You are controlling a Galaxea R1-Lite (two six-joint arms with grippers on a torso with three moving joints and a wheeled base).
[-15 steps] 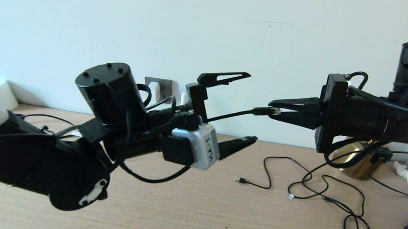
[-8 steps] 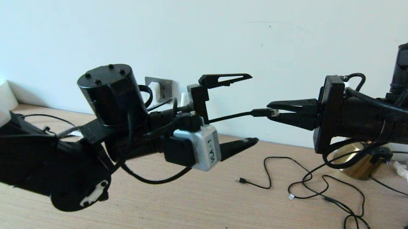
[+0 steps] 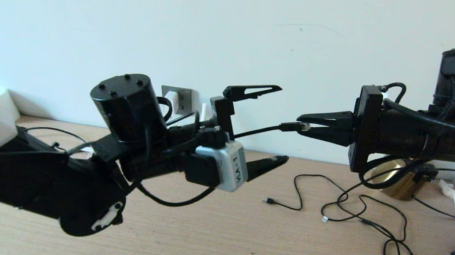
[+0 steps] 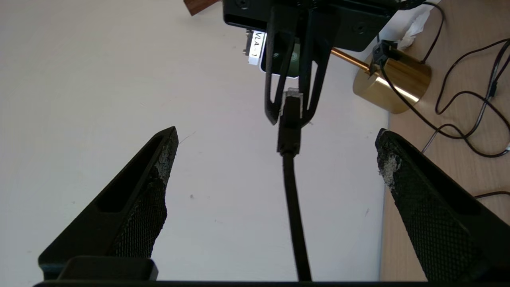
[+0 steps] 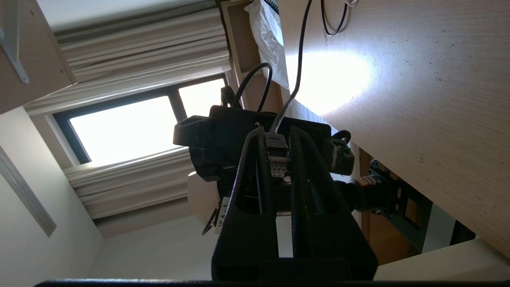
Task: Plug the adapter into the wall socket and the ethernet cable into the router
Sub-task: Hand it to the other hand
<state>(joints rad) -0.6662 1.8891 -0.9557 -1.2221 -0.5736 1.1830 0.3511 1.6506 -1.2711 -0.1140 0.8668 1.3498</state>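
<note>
Above wooden desk (image 3: 237,244), right gripper (image 3: 299,126) pinches ethernet cable (image 3: 294,126) level; left gripper (image 3: 276,125) spread facing it.

— What stands between the two arms?

— The ethernet cable (image 3: 260,128), strung taut through the air. The right gripper (image 3: 304,126) pinches its plug, and the cord runs back through the wide gap of the left gripper (image 3: 276,124), touching neither finger.

— And lower down?

— The table (image 3: 211,241) is bare wood in front. On the right, thin black cords (image 3: 374,223) loop over it, near a brass lamp base (image 3: 397,187).

— The wall?

— The left arm covers most of the wall socket (image 3: 178,96); a gripper could reach it only past that arm.
</note>
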